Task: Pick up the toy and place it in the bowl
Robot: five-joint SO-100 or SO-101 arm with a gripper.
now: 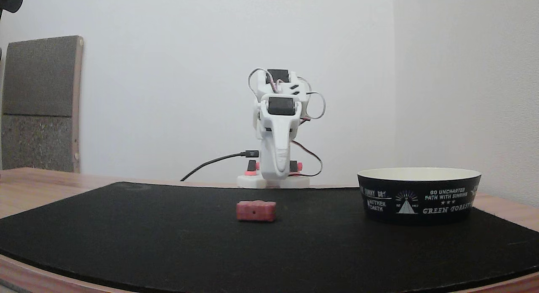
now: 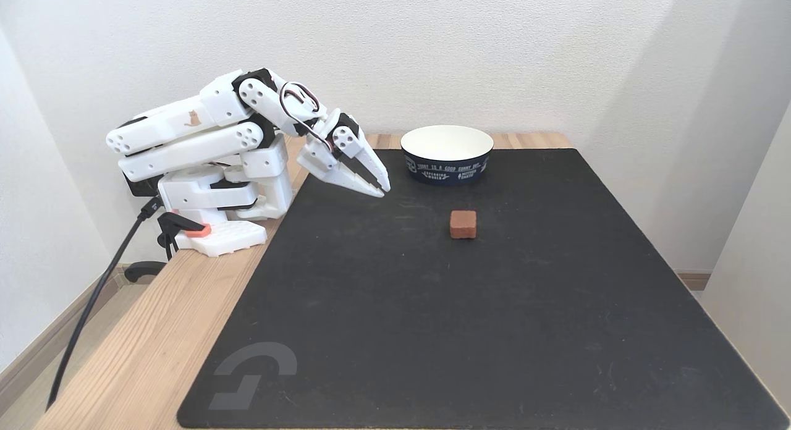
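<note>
The black mat (image 2: 494, 331) covers most of the wooden table (image 2: 123, 356), with bare wood mainly on the arm's side. The white arm (image 2: 204, 133) sits folded at its base, so the reach is not yet begun. The bowl (image 2: 446, 164) stands near the mat's far edge, and the toy (image 2: 463, 223) lies just in front of it, apart. The gripper (image 2: 382, 190) hangs clenched near the mat's edge; next it must open and extend to the toy
</note>
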